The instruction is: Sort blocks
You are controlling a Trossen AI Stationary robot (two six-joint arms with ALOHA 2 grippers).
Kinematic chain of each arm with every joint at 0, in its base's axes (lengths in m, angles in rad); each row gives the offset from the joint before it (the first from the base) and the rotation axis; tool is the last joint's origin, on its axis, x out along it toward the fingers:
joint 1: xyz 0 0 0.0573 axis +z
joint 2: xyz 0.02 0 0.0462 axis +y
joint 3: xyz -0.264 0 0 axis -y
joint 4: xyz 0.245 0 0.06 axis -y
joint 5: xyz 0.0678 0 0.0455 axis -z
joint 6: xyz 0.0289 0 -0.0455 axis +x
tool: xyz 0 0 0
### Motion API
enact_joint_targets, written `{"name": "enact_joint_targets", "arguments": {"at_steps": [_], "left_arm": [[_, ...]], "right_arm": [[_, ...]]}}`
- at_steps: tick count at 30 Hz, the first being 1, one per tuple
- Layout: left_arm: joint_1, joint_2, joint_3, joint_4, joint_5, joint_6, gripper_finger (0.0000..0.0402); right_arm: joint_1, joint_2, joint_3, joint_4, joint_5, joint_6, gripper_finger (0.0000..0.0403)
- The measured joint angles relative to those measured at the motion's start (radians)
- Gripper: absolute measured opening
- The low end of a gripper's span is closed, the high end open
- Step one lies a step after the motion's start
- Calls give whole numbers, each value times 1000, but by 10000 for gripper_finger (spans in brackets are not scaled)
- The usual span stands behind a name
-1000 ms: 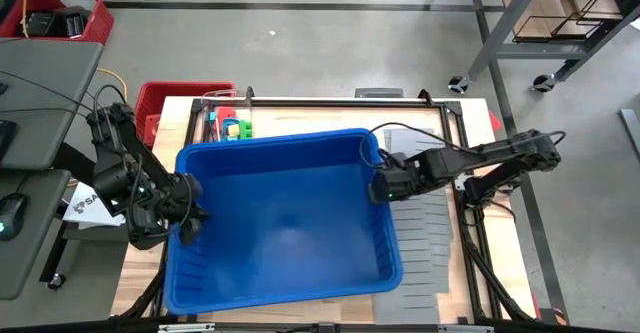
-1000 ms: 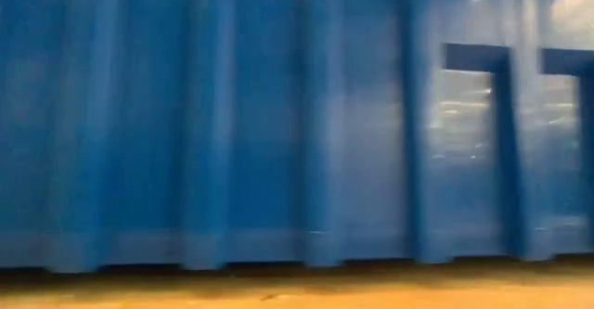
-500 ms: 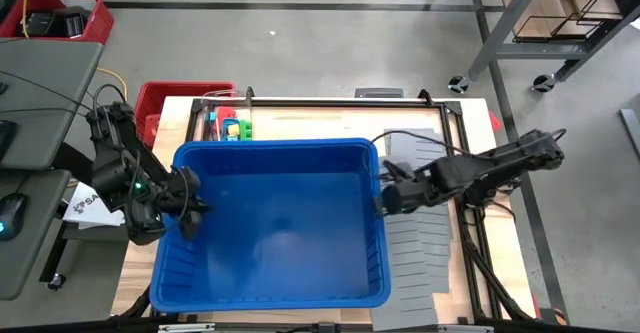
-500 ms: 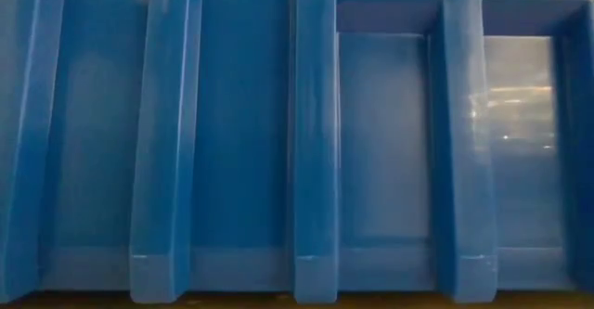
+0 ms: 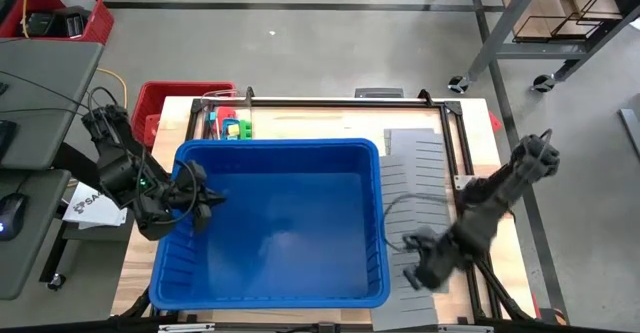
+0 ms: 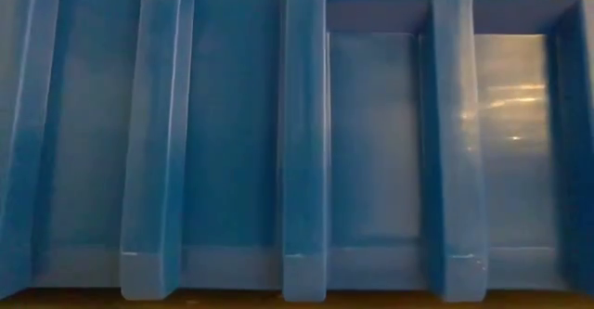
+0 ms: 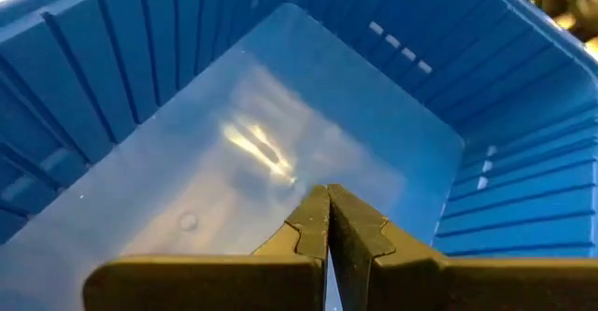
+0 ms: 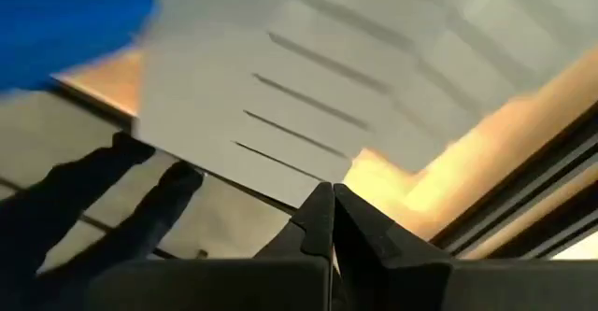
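Observation:
A few small coloured blocks (image 5: 232,128) lie at the table's far left, behind the large blue bin (image 5: 280,223). The bin stands square in the middle of the table, and its ribbed wall (image 6: 297,142) fills the low view. My left gripper (image 5: 205,198) is shut just inside the bin's left wall. In the left wrist view its fingertips (image 7: 327,222) hang above the bin's bare floor (image 7: 234,115). My right gripper (image 5: 415,263) is shut and points down over the grey divider panels (image 5: 420,173), right of the bin and near the front edge.
The grey slotted panels (image 8: 308,87) lie spread on the table's right part, from the far side to the near edge. A red basket (image 5: 170,98) stands off the far left corner. A black frame (image 5: 455,153) borders the table's right side.
The blue bin has turned about from a skewed stand to square with the table, its right side going toward the near edge. My right gripper has left the bin's right wall and swung fast toward the near edge, over the panels. My left gripper has edged a little farther into the bin.

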Motion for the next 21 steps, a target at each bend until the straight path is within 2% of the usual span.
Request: {"name": "enact_joint_targets", "arguments": {"at_steps": [3,4,12,21], "left_arm": [[13,0,0,6,-5,0,0],[16,0,0,8,-5,0,0],[35,0,0,31,-33,1,0],[35,0,0,57,-50,-6,0]], "right_arm": [[91,47,-52,115,72,174,0],[110,70,-63,139,71,187,0],[149,249,-68,120,46,195,0],[119,306,-68,54,122,170,0]]}}
